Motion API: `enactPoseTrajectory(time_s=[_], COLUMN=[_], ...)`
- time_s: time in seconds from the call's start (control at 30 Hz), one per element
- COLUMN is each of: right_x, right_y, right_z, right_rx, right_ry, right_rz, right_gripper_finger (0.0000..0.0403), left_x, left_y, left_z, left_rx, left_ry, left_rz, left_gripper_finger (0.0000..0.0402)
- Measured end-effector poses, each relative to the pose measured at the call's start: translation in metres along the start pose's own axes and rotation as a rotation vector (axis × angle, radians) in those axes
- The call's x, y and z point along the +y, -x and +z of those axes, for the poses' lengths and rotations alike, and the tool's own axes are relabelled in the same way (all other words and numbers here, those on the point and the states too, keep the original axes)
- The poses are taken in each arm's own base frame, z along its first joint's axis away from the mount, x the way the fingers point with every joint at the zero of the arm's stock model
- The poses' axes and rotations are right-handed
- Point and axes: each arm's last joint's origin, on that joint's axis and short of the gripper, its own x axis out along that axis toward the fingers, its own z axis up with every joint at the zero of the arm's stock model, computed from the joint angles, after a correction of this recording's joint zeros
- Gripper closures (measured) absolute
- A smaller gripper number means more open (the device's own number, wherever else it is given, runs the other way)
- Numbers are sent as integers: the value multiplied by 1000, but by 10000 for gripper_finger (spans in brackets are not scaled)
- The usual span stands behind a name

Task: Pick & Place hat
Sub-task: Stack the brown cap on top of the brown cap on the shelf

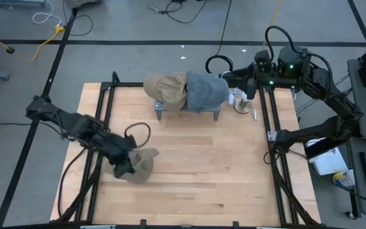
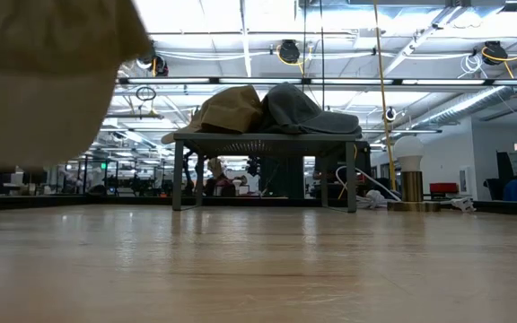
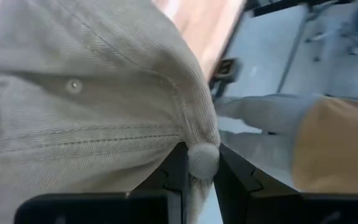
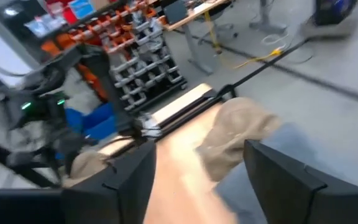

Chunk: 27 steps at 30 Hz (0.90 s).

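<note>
Khaki hat (image 1: pixel 142 166) pinched in the left claw (image 1: pixel 124 167), in the air above the near-left of the desk (image 1: pixel 202 172).
Right claw (image 1: pixel 224 75) hangs with fingers apart at the far right, by two more hats (image 1: pixel 186 90) piled on a rack (image 1: pixel 189 109).

No text, label, brand or number can be read on anything here

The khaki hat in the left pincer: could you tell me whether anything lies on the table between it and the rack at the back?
Nothing visible does. The left pincer is shut on the khaki hat, and only bare table lies between it and the rack, which already carries a tan hat and a grey hat.
</note>
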Motion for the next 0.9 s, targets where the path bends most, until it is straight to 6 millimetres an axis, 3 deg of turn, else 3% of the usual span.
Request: enactPoseTrajectory(time_s=[0.3,0.7,0.9], right_x=[18,39,44], right_y=[-10,-31,-47], right_z=[-8,-3,-3], right_rx=[96,-63,-84], right_ry=[-29,64,62], right_rz=[166,159,162], right_gripper_finger=[92,98,98], left_x=[-24,-45,-50], left_y=[57,140,166], left_z=[22,53,63], left_rx=[-196,-709,-932], left_ry=[-307,-677,-813], left_rz=[-132,-80,2], left_gripper_finger=[352,352,352])
